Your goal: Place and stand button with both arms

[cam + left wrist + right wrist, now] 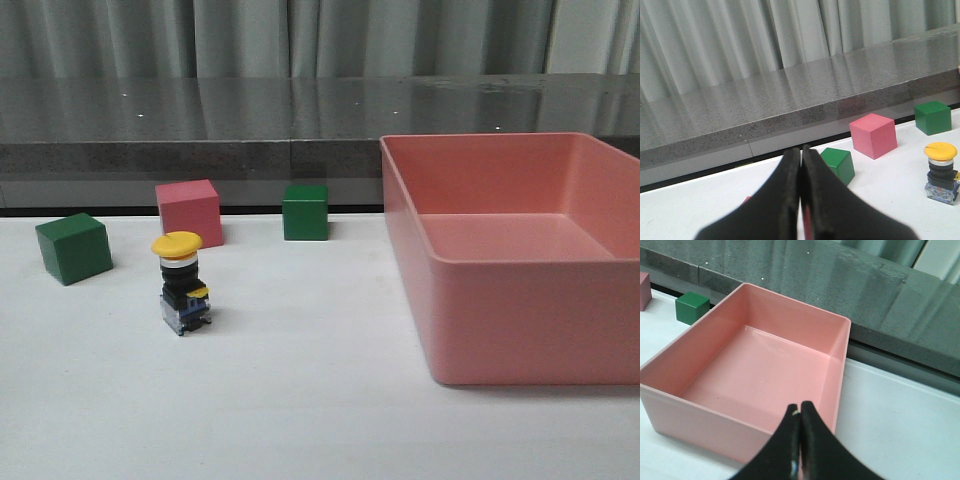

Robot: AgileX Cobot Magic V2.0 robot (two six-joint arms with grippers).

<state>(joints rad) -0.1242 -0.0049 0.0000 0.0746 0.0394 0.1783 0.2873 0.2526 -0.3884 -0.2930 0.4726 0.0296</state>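
Observation:
The button (181,283) stands upright on the white table, yellow cap up, in front of the pink cube (189,212). It also shows in the left wrist view (941,172), far from the fingers. My left gripper (801,152) is shut and empty, its tips near a green cube (838,164). My right gripper (800,412) is shut and empty, over the near corner of the pink bin (655,390). Neither arm shows in the front view.
A pink bin (432,310) fills the right side of the table. A green cube (73,247) sits at the far left, another green cube (305,211) at the back middle. A dark grey ledge (200,150) runs behind the table.

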